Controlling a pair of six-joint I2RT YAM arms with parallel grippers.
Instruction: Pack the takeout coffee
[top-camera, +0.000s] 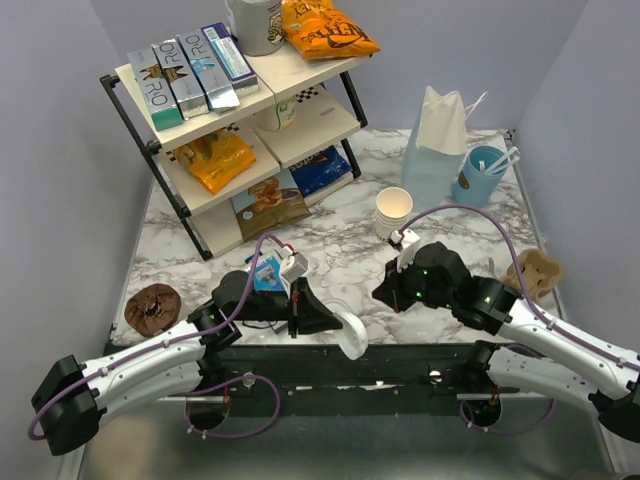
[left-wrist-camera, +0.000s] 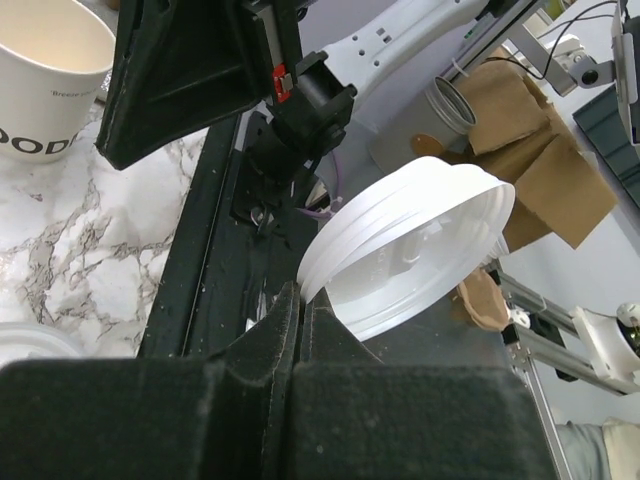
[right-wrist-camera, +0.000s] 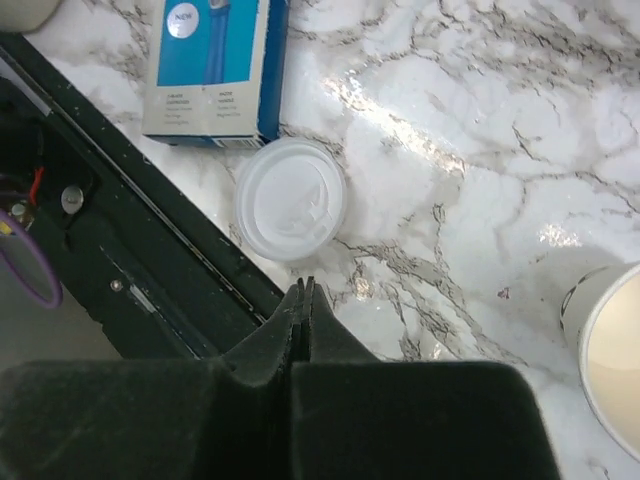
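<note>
No lidded takeout coffee shows in any view. My left gripper (top-camera: 333, 322) (left-wrist-camera: 302, 293) is shut on the rim of a loose white plastic lid (top-camera: 352, 340) (left-wrist-camera: 410, 255), which it holds tilted over the table's near edge. A second white lid (right-wrist-camera: 292, 198) lies flat on the marble just ahead of my right gripper (top-camera: 381, 292) (right-wrist-camera: 303, 288). That gripper is shut on nothing. Behind it stands a stack of lidless cream paper cups (top-camera: 393, 212) (right-wrist-camera: 612, 350) (left-wrist-camera: 40, 80).
A pale blue paper bag (top-camera: 435, 150) and a blue cup of stirrers (top-camera: 480, 175) stand at the back right. A brown cup carrier lies at the right side, a round, crumpled dark brown thing at the left. A snack shelf (top-camera: 230, 130) fills the back left. A blue box (right-wrist-camera: 215, 65) lies by the flat lid.
</note>
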